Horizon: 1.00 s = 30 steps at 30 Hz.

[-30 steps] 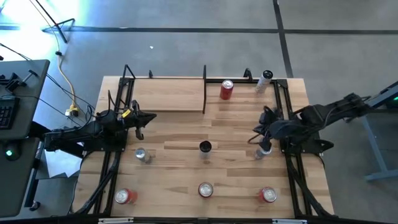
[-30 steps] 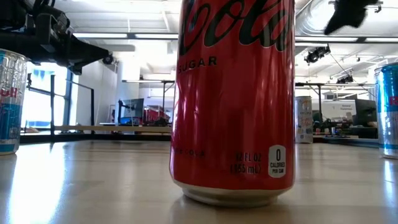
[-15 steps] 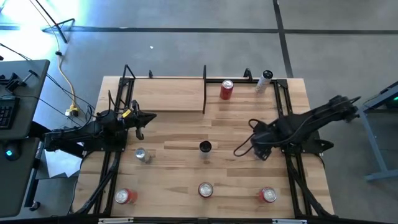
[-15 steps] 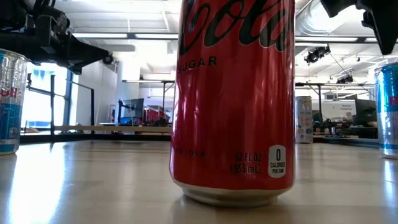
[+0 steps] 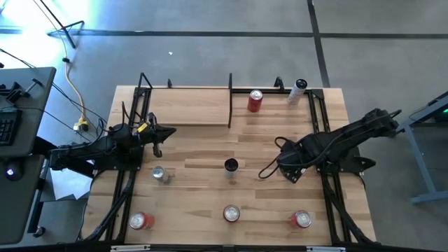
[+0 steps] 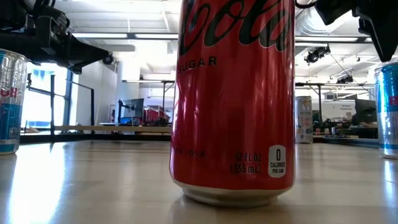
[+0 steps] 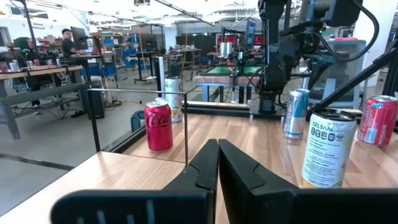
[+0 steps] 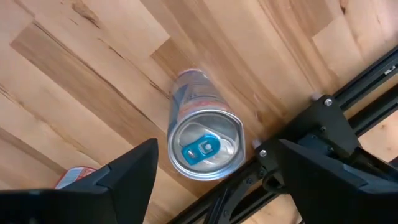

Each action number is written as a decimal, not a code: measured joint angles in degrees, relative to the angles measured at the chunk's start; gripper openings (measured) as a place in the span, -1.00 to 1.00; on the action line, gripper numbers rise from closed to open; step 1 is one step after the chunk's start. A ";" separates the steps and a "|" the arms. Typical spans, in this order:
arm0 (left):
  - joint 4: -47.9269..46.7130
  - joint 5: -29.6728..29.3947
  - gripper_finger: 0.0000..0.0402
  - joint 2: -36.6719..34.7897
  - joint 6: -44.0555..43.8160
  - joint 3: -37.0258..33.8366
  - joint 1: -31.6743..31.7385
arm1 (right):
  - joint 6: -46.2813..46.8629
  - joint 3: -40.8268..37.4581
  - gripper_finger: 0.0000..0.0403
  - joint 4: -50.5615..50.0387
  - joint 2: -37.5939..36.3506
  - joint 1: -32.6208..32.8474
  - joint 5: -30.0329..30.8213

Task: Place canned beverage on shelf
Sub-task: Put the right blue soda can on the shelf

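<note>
The shelf is a pale wood platform at the table's far left, with a thin upright end panel. A silver-and-blue can stands upright on the tabletop near the right rail. My right gripper hovers open above it, one finger to each side of its top and apart from it. In the low view this gripper hangs higher than the can. My left gripper waits shut at the table's left, just near of the shelf.
Other cans stand about. A red one and a white one are at the far edge, a black-topped white one at centre and a silver one at left. Three more line the near edge. Black frame rails run along both sides.
My right gripper has opened and reached a little toward the table's near edge, ending over the silver-and-blue can, which stays standing where it was.
</note>
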 joint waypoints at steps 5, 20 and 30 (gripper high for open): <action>-0.32 0.00 -0.98 0.00 0.01 0.00 -0.03 | -0.92 -4.92 0.54 3.60 0.05 0.00 -1.85; -0.33 -0.28 -0.98 0.00 0.43 0.00 -0.01 | -2.61 -11.65 0.17 11.62 0.06 -1.42 -7.17; -0.25 -1.86 -0.98 0.00 0.50 0.00 -0.01 | -13.17 3.62 0.01 10.82 0.50 -13.57 -7.77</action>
